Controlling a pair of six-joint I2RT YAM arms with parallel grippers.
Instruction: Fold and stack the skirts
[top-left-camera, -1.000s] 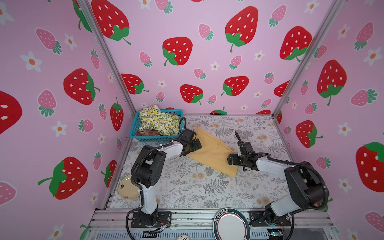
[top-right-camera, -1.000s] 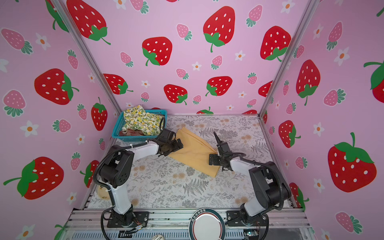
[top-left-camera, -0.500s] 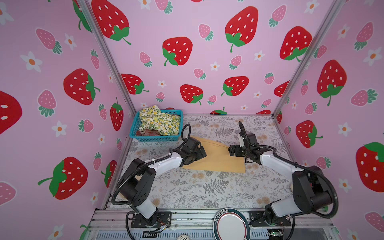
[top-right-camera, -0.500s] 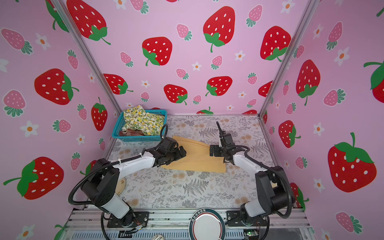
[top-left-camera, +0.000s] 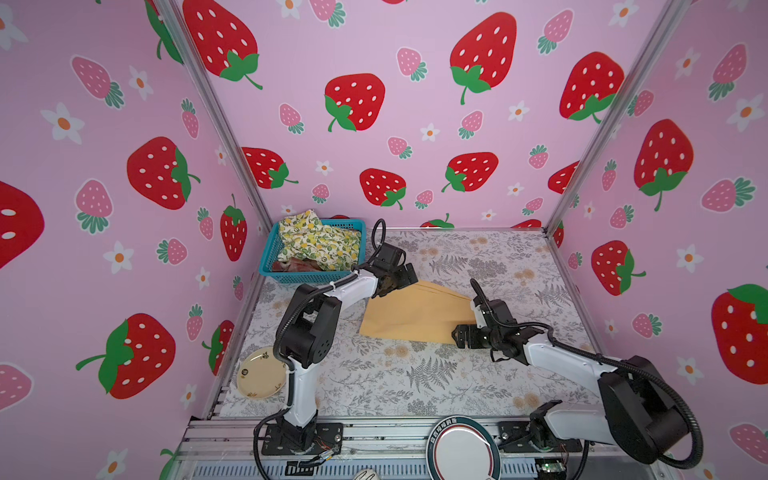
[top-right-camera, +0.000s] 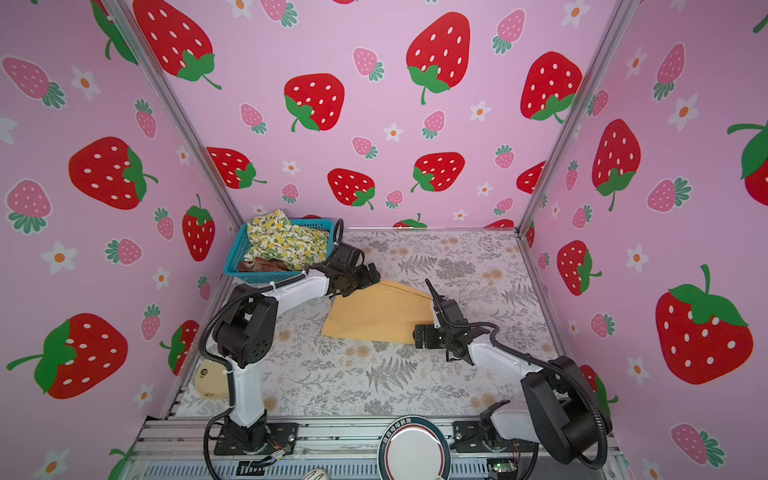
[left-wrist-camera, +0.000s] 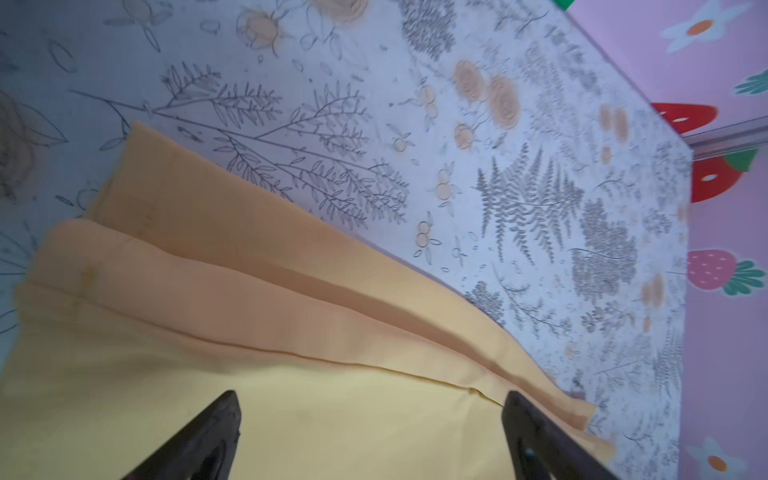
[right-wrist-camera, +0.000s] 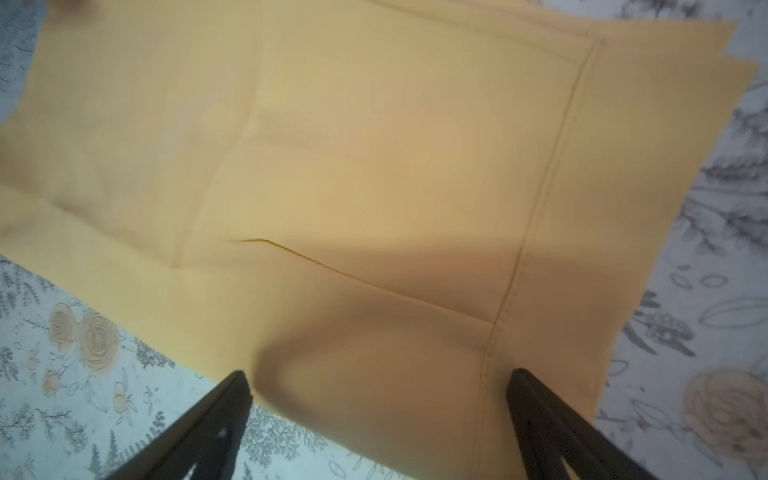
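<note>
The mustard-yellow skirt (top-left-camera: 415, 313) (top-right-camera: 376, 318) lies folded flat in the middle of the table. My left gripper (top-left-camera: 406, 276) (left-wrist-camera: 370, 401) hovers open over its far left corner, nothing between its fingers (left-wrist-camera: 222, 424). My right gripper (top-left-camera: 460, 336) (right-wrist-camera: 378, 382) is open at the skirt's near right corner, its fingertips (right-wrist-camera: 235, 395) straddling the cloth's edge without holding it. The lemon-print skirt (top-left-camera: 320, 243) lies crumpled on top of the plaid skirt (top-left-camera: 297, 265); both are in the basket, and most of the plaid one is hidden.
The teal mesh basket (top-left-camera: 270, 255) stands in the back left corner. A yellow plate (top-left-camera: 259, 374) lies at the front left beside the left arm's base. A round white disc (top-left-camera: 461, 446) sits on the front rail. Pink strawberry walls close in three sides.
The mustard skirt has changed outline and turned on the table. Since half a second ago my left gripper has drawn back toward the basket and my right gripper has come toward the front.
</note>
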